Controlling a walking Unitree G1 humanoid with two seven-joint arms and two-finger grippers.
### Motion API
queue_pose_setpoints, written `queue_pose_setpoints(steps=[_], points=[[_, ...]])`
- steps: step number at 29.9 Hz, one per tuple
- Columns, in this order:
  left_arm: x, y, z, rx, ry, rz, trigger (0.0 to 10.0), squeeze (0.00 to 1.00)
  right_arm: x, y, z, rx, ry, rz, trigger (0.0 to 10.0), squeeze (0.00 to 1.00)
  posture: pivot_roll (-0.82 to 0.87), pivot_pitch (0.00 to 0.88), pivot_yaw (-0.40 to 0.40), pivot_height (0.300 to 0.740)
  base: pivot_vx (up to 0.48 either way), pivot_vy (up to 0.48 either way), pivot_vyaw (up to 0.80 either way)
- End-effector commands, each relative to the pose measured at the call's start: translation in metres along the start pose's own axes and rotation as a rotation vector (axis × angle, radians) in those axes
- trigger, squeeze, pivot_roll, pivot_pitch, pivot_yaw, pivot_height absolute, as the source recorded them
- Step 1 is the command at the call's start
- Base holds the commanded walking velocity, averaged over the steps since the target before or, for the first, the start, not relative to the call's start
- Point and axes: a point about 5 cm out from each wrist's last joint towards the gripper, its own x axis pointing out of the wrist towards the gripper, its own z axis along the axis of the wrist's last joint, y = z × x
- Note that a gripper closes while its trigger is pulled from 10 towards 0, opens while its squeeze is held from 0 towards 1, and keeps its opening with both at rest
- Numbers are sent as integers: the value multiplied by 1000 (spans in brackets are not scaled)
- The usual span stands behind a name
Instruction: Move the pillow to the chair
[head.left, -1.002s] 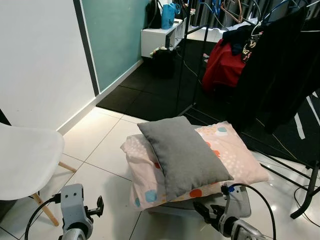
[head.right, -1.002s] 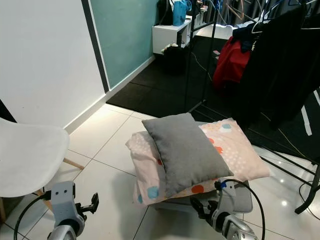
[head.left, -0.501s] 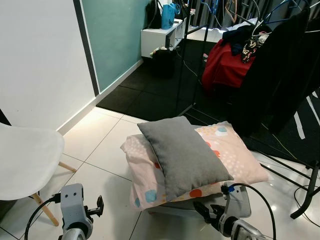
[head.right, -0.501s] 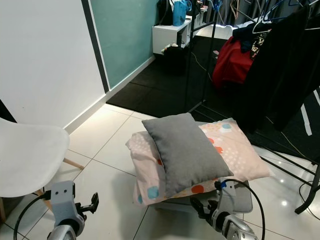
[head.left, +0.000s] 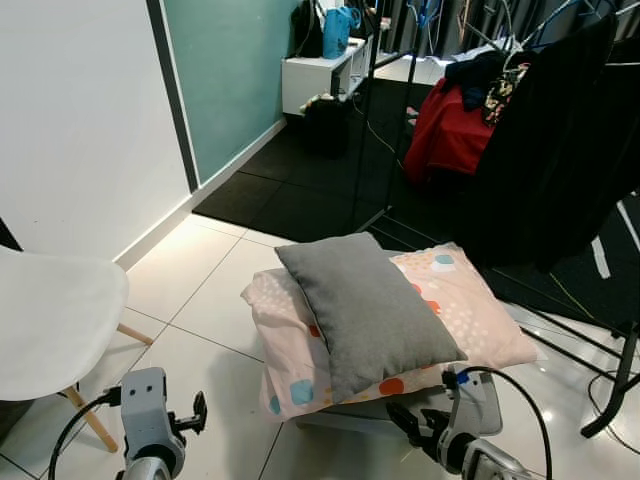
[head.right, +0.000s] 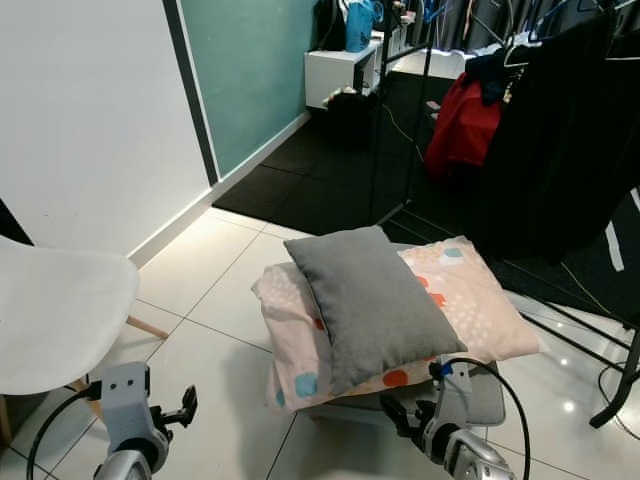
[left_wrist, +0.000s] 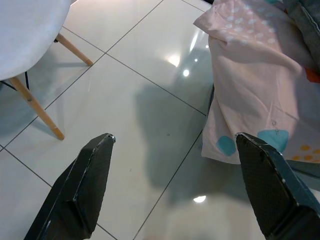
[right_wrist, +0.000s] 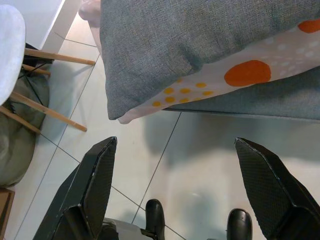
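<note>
Grey pillow (head.left: 365, 305): it lay on top of the dotted pink pillow (head.left: 470, 310), which rested on a low grey stool (head.right: 485, 392).
Chair (head.left: 50, 320): it stood well apart from the grey pillow, near the white wall.
Left pincer (left_wrist: 175, 185): spread wide, holding nothing, low above the floor tiles beside the pink pillow.
Right pincer (right_wrist: 185, 185): spread, empty, just below the grey pillow's near corner.
Risk: I think a grasp of the corner alone could drag the pink pillow off too.

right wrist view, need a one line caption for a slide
Open right gripper hovering above the tiled floor, just short of the grey pillow stacked on a spotted pink pillow.
</note>
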Motion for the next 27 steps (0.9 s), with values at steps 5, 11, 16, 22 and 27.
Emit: queue_pose_setpoints(steps=[5, 11, 16, 22, 27], points=[[-1, 3, -5, 20, 22, 4, 10000, 0, -1, -1, -3, 7, 2, -7, 10000, 0, -74, 44, -21, 740, 0, 0, 0], [-1, 3, -4, 21, 20, 1, 10000, 0, -1, -1, -3, 5, 3, -8, 10000, 0, -78, 37, -18, 740, 0, 0, 0], [0, 2, -3, 21, 18, -2, 10000, 0, -1, -1, -3, 6, 1, -9, 10000, 0, -78, 39, -16, 740, 0, 0, 0], [0, 3, -1, 23, 15, -3, 10000, 0, 0, 1, -2, 6, -3, -5, 10000, 0, -76, 40, -12, 740, 0, 0, 0], [-1, 3, 0, 28, 15, -8, 10000, 0, 0, 2, -3, 5, -5, 0, 10000, 0, -77, 47, -8, 740, 0, 0, 0]])
